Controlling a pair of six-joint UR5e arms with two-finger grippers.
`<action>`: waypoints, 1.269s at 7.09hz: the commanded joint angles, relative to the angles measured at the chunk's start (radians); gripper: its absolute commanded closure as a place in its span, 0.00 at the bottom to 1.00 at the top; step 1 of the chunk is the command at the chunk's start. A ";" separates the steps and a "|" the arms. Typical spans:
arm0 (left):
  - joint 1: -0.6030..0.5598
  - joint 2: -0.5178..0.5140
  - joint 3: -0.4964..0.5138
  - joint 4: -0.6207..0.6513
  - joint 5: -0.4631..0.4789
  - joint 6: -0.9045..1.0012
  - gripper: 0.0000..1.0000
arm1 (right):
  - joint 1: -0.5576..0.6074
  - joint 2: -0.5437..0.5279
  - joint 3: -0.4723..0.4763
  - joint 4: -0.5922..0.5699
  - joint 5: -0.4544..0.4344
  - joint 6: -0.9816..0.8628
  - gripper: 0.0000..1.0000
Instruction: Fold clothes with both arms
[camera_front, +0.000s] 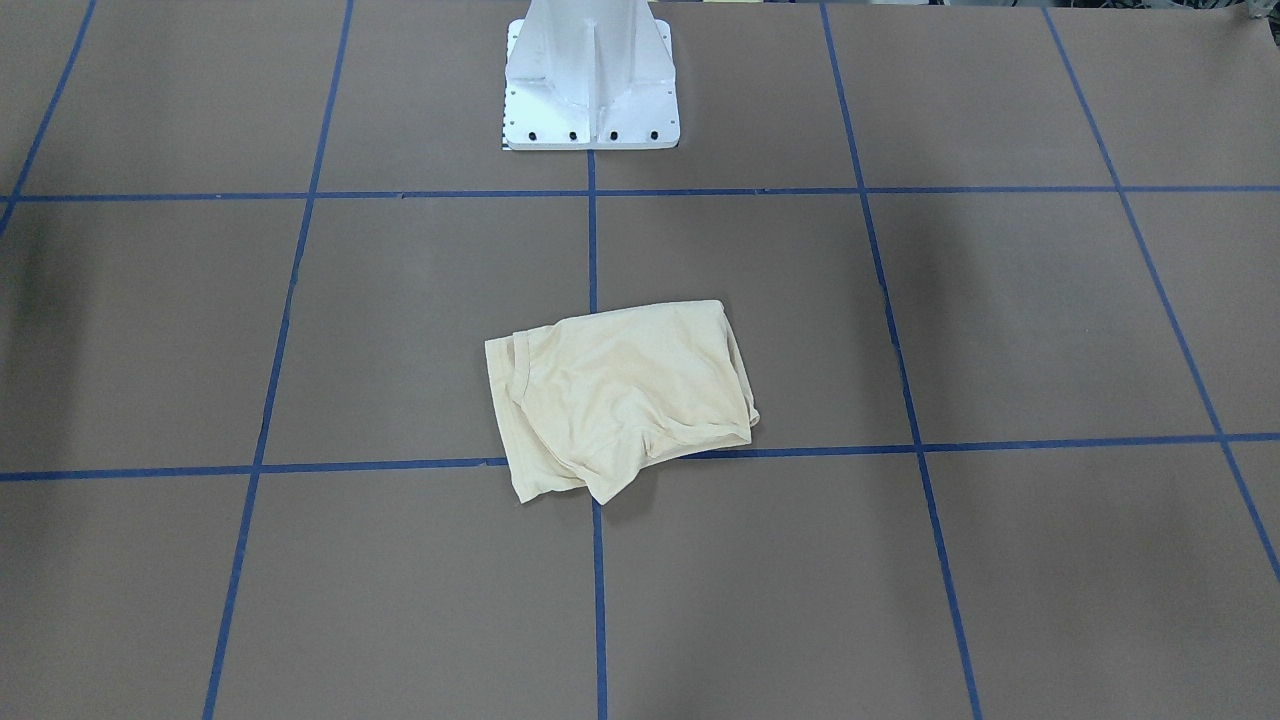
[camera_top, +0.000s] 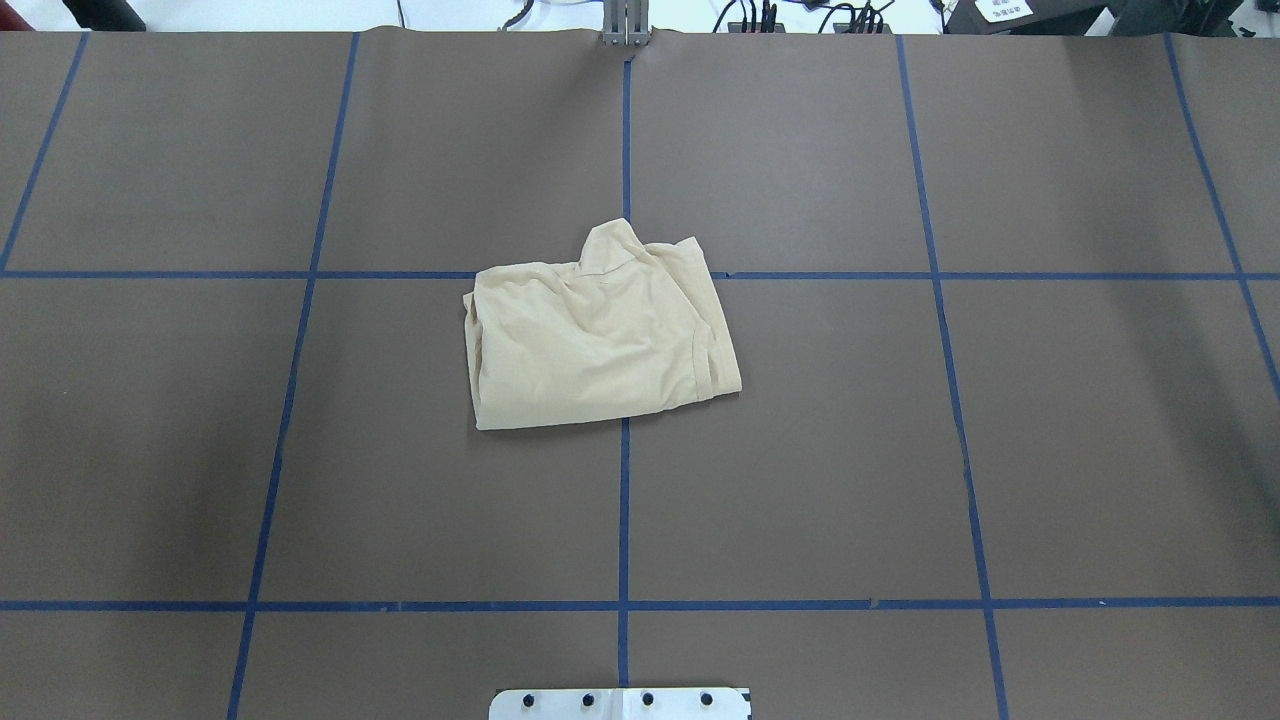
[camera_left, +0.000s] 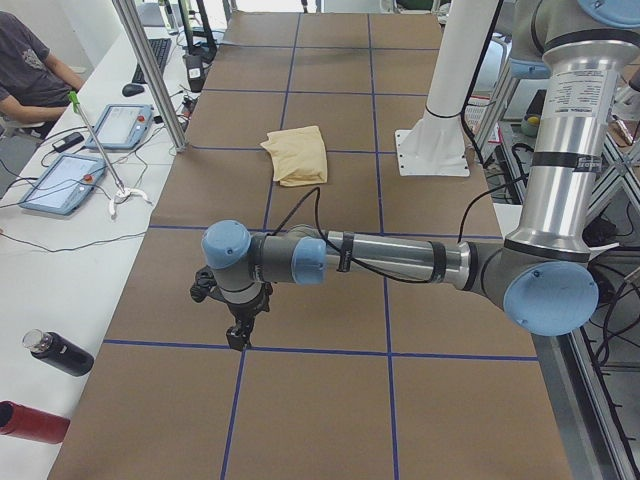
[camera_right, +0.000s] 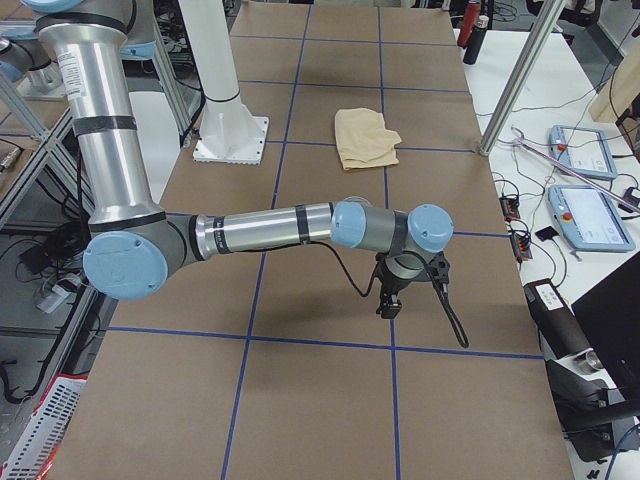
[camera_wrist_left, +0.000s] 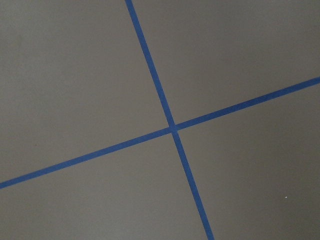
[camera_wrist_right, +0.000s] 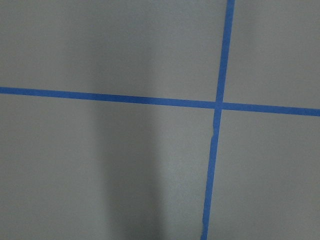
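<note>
The pale cream-yellow shirt (camera_front: 620, 395) lies folded into a small rumpled bundle at the table's middle (camera_top: 600, 335), across a crossing of blue tape lines. No print shows on it. Both arms are far from it, at opposite ends of the table. The near arm in the exterior left view ends in the left gripper (camera_left: 236, 340), which points down above a tape line. In the exterior right view, the right gripper (camera_right: 388, 308) hangs the same way. Whether either is open or shut I cannot tell. The shirt also shows far off in both side views (camera_left: 297, 153) (camera_right: 365, 137).
The white pedestal base (camera_front: 590, 110) stands behind the shirt. Blue tape lines (camera_top: 624, 500) grid the brown table. On a side bench are tablets (camera_left: 65, 180) and bottles (camera_left: 55, 352), where a person sits (camera_left: 30, 60). A metal pole (camera_right: 520, 70) rises at the far edge.
</note>
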 joint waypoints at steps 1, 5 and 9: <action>-0.008 0.035 -0.014 -0.023 -0.004 -0.002 0.01 | 0.031 -0.035 -0.007 0.025 0.001 0.000 0.00; -0.031 0.143 -0.172 -0.025 -0.005 -0.148 0.01 | 0.070 -0.043 -0.004 0.049 -0.058 -0.001 0.00; -0.033 0.153 -0.185 -0.029 -0.005 -0.146 0.01 | 0.068 -0.101 -0.010 0.218 -0.054 0.126 0.00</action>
